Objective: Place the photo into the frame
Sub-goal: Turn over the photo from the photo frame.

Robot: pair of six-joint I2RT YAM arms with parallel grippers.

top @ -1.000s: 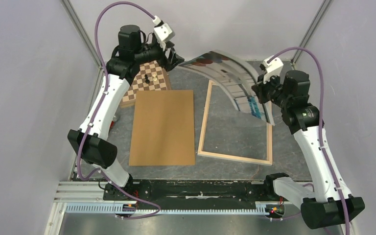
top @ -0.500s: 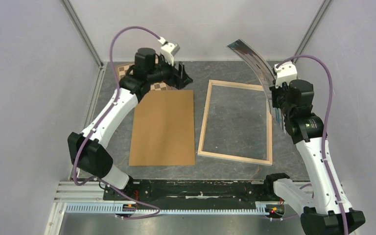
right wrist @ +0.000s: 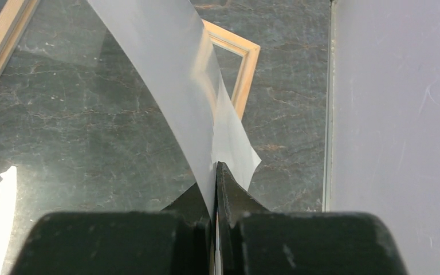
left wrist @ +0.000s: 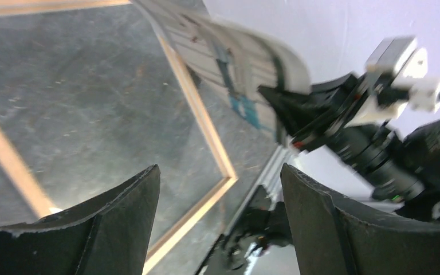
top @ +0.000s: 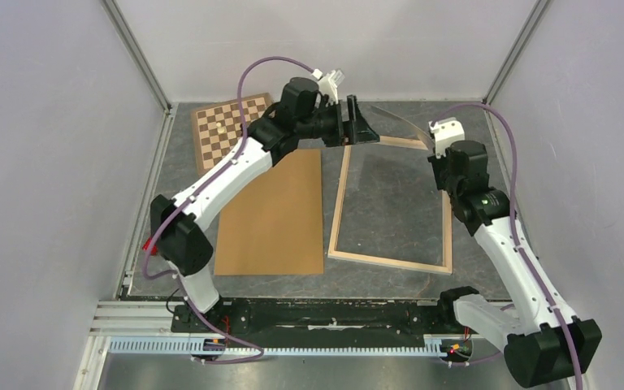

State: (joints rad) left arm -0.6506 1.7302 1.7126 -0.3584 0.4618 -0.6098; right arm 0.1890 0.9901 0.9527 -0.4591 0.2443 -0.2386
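Observation:
The photo arcs in the air over the far end of the frame, picture side toward the left arm. One edge of the photo is pinched in my right gripper, which is shut on it. In the right wrist view the photo's plain white back curves up and away over the frame's corner. My left gripper hovers open above the frame's far left corner, just short of the photo's free edge. In the left wrist view its fingers hold nothing, and the printed side of the photo bends above a frame bar.
A plain brown backing board lies flat to the left of the frame. A checkered chessboard with a small piece on it sits at the far left. The enclosure's walls stand close behind and to the right of the frame.
My left arm swung right from above the chessboard to the frame's far left corner. The photo sprang upright in the right gripper, then came down toward the frame.

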